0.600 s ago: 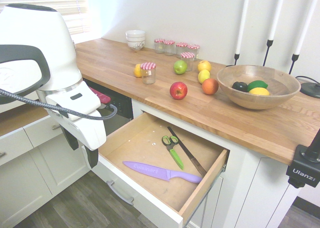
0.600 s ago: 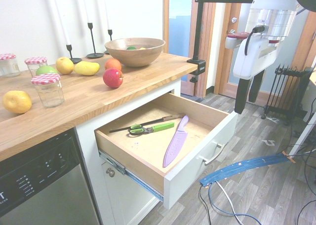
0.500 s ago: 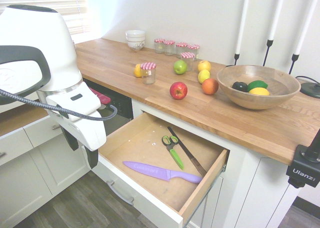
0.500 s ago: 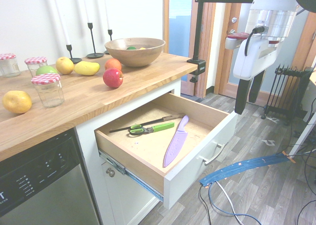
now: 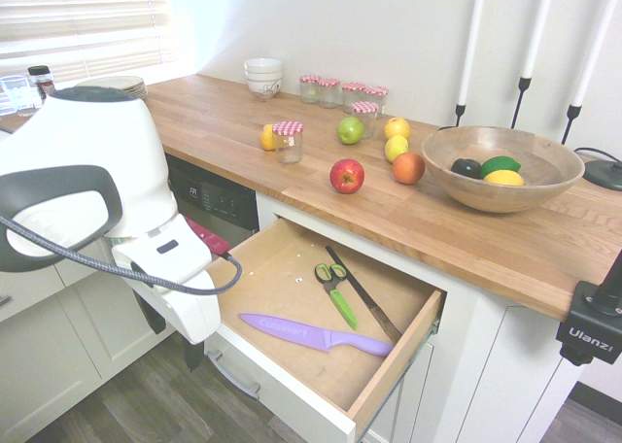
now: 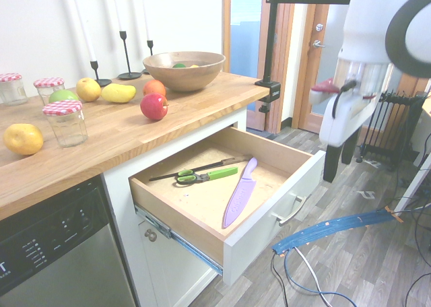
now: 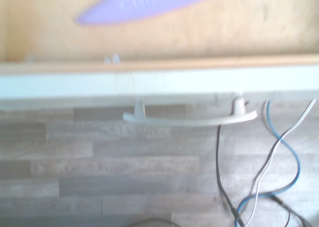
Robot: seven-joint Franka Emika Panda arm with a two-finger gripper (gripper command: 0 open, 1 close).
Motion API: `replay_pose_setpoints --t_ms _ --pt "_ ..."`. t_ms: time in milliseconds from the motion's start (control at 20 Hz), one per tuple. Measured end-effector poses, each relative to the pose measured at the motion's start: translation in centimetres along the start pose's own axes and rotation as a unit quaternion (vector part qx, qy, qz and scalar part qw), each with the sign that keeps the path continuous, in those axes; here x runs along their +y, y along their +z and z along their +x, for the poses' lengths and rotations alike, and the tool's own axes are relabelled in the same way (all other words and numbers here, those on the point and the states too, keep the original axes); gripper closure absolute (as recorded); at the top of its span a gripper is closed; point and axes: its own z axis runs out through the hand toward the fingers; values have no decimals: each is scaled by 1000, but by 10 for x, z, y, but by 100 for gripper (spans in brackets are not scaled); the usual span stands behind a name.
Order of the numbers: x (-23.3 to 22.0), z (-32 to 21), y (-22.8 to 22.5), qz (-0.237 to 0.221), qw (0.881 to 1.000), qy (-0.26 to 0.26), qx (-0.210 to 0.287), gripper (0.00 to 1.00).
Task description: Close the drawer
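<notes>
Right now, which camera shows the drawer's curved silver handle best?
The wrist view: the curved silver bar handle fills the middle, seen from above, though blurry. The second exterior view shows it small on the white drawer front; in the first exterior view it is mostly visible.

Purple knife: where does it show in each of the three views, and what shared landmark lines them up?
First exterior view: the purple knife lies near the front of the open drawer, lower centre.
Second exterior view: purple knife lies in the drawer, right of centre, handle toward the back.
Wrist view: only its blade shows, blurred, at the top edge.
Shared landmark: the drawer's curved silver handle.
</notes>
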Motion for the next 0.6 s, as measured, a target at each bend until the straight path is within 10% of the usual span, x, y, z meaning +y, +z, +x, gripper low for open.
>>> replay_pose_setpoints --t_ms 600 --pt "6 15 135 -30 999 -16 -25 0"
